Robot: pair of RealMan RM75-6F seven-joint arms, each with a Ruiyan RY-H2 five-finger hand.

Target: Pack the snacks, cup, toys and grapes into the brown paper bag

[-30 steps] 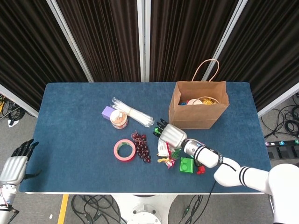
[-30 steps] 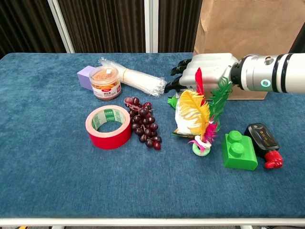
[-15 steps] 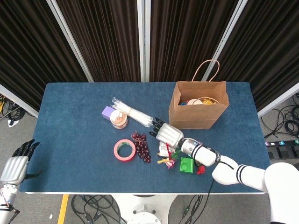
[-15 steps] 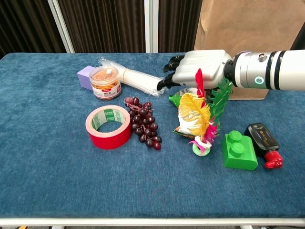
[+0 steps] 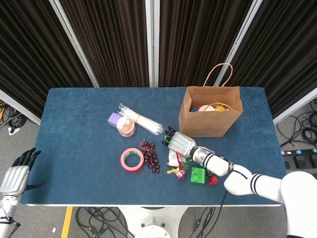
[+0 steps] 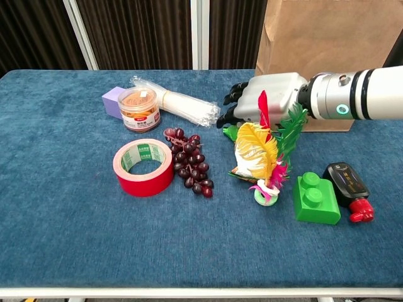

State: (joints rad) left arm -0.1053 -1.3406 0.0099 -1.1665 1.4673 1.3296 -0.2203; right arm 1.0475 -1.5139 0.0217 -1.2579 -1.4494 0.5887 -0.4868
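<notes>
1. The brown paper bag (image 5: 211, 117) stands upright toward the counter's far right side, mouth open; a few colourful things already lie inside, too small to name
2. Most of the load is not packed, by my reading. In front of the bag and to its left lie the grapes (image 6: 190, 162), a feathered toy (image 6: 259, 157), a green block (image 6: 315, 197) and a small black-and-red toy (image 6: 348, 189)
3. Further left of the bag sit a lidded snack cup (image 6: 137, 107), a purple block (image 6: 113, 100) and a bundle of clear-wrapped sticks (image 6: 178, 104)
4. A red tape roll (image 6: 143, 166) lies left of the grapes; probably not part of the load
5. The right hand (image 6: 264, 97) hovers just in front of the bag, over the feathered toy, fingers curled forward, grasping nothing
6. The left hand (image 5: 15, 176) hangs off the counter's near left corner, released and far from the bag
</notes>
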